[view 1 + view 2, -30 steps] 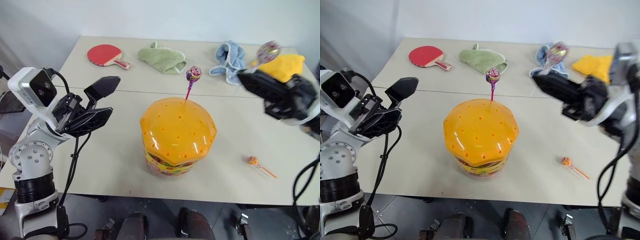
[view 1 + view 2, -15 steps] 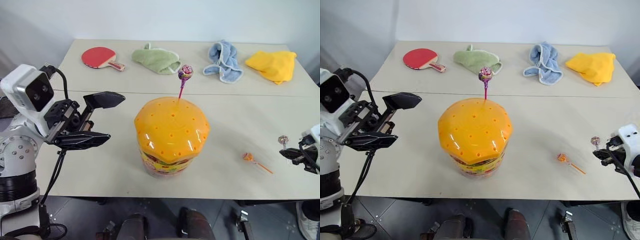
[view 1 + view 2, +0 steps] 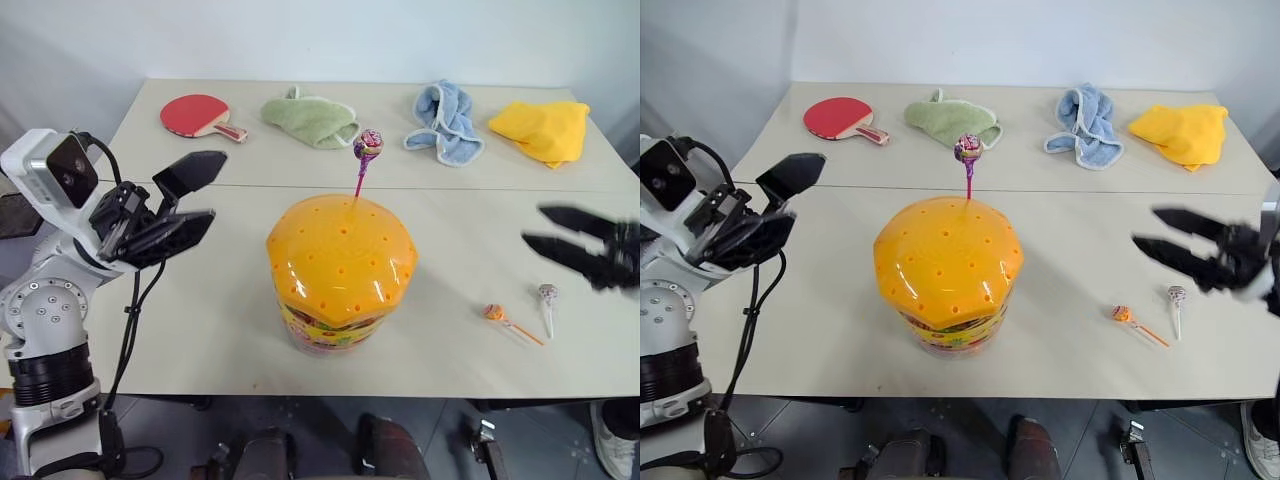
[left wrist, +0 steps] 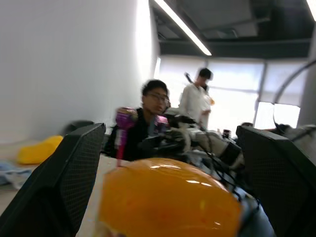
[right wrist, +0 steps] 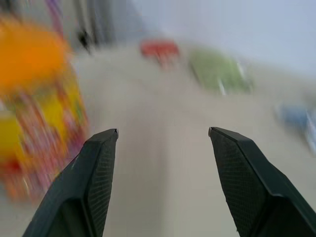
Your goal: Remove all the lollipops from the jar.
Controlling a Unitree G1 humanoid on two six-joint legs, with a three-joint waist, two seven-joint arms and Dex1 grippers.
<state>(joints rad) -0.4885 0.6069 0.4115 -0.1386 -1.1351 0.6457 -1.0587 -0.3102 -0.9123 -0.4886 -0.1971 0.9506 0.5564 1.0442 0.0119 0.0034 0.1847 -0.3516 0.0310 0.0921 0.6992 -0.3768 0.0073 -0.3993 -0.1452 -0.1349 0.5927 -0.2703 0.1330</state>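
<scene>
The jar (image 3: 340, 268), a big orange burger-shaped dome with holes, stands mid-table. One purple-wrapped lollipop (image 3: 368, 143) sticks up from a hole at its far top on a purple stick. Two more lollipops lie on the table to the jar's right: an orange-stick one (image 3: 494, 313) and a white-stick one (image 3: 547, 294). My right gripper (image 3: 533, 225) hovers open well above the table, holding nothing. Left of the jar, clear of it, my left gripper (image 3: 213, 187) is held open and empty. The left wrist view looks over the jar's dome (image 4: 168, 197) to the purple lollipop (image 4: 123, 120).
Along the table's far side lie a red paddle (image 3: 200, 110), a green cloth (image 3: 310, 118), a blue cloth (image 3: 445, 120) and a yellow cloth (image 3: 545, 128). The table's front edge runs just below the jar. Two people (image 4: 197, 98) stand in the background of the left wrist view.
My right gripper brought the white-stick lollipop down to the table's right side, opened and let it go beside the orange-stick one, then rose. The left gripper shifted slightly.
</scene>
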